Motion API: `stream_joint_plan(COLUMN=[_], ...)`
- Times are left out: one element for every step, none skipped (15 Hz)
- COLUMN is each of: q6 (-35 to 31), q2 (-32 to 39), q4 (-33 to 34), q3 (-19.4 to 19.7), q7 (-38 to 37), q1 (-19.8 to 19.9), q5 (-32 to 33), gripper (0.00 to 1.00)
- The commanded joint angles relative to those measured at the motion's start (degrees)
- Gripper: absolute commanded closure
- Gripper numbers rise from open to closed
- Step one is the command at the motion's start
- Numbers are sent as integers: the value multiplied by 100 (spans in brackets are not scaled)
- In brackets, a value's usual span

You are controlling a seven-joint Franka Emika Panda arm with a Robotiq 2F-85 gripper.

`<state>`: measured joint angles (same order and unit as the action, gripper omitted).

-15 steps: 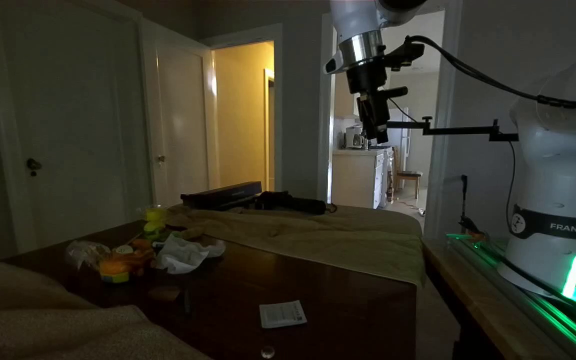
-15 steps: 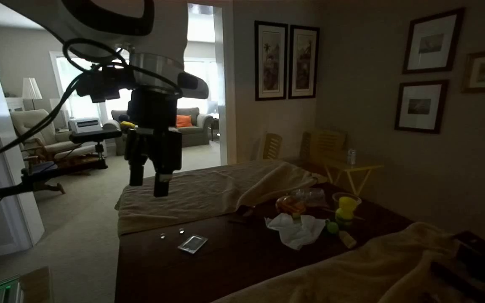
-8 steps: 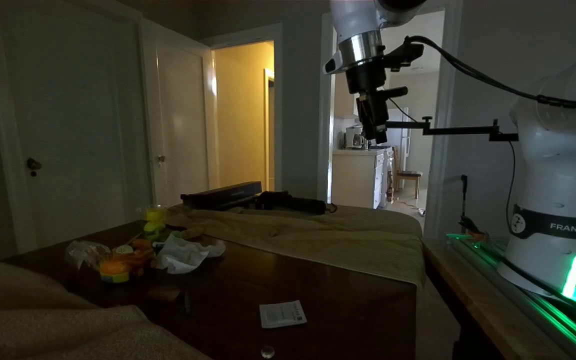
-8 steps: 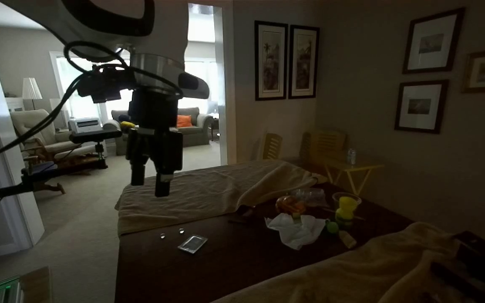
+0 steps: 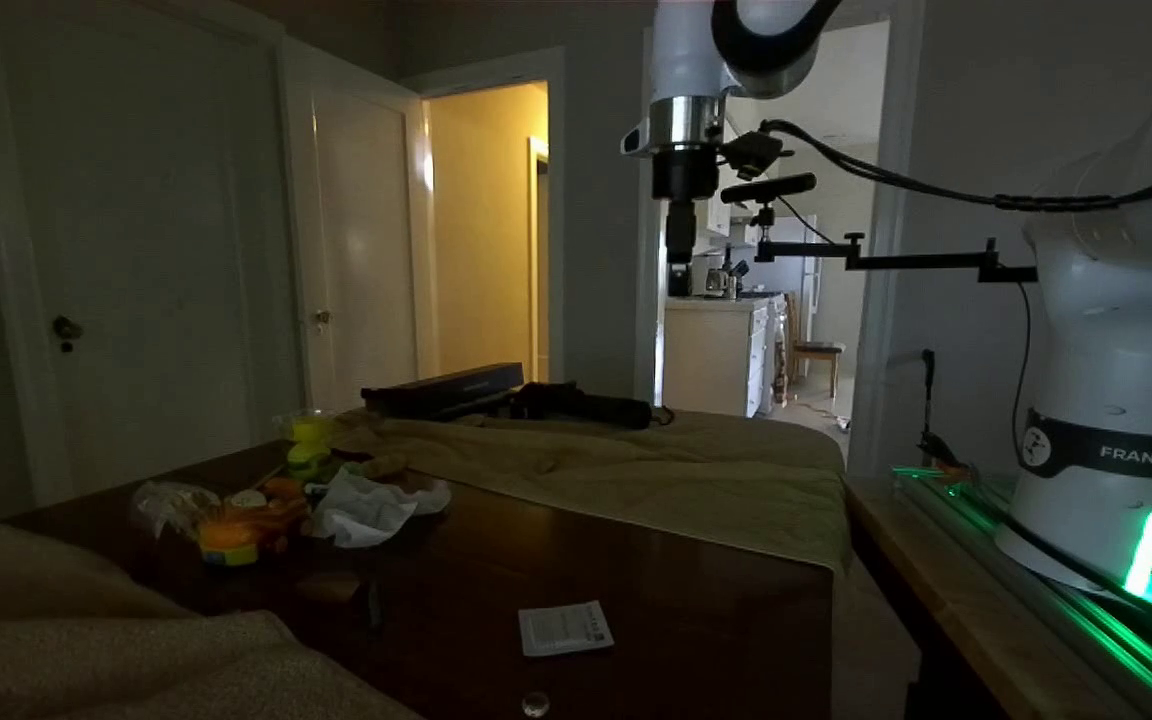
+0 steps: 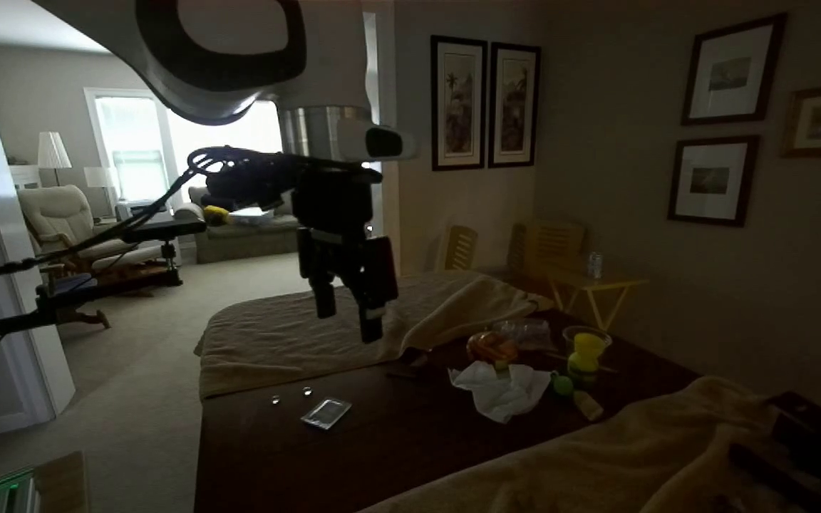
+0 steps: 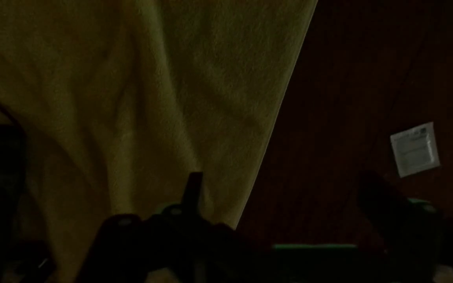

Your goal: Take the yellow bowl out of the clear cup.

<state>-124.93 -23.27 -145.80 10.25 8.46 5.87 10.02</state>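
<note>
The yellow bowl [image 6: 588,346] is bright yellow-green and stands at the far side of the table. It also shows in an exterior view [image 5: 312,430]. The clear cup [image 6: 606,338] shows as a faint wide rim around the bowl's upper part; its lower outline is hard to make out. More yellow-green plastic shows under the bowl. My gripper [image 6: 348,322] hangs high above the table, far from the bowl, pointing down, open and empty. It also shows in an exterior view [image 5: 679,280]. In the wrist view the fingers [image 7: 281,177] are wide apart; bowl and cup are out of view there.
An orange item [image 6: 492,347], crumpled white paper [image 6: 502,392] and a green ball [image 6: 562,385] lie near the bowl. A small packet [image 5: 566,628] lies nearer the robot. Tan towels [image 5: 636,490] cover parts of the table. A black box [image 5: 446,390] lies on one towel.
In the last half second my gripper has moved out over the table, away from the robot's base, and turned from tilted to nearly vertical. It stays open. The objects have not moved.
</note>
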Motion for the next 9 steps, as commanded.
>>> stream_joint_plan(q6=[-565,-678,-718,-707,-573,-697,-693,-693,-693], q2=[807,999,1188,1356,1532,1077,1201,1238,1235], q4=[624,811,1012,1213,1472,920,1046,1048,1027], q3=[136,133,149,159,168,74,73,67,65], q7=[117,78,99,125,132,21,19,18,18], q1=[59,82,82,84,91,155,159,161,161], q5=[-275,-246,-296,-366,-479,-223,-236,-234,-233], gripper=[0,0,0,0,0,0,0,0,0])
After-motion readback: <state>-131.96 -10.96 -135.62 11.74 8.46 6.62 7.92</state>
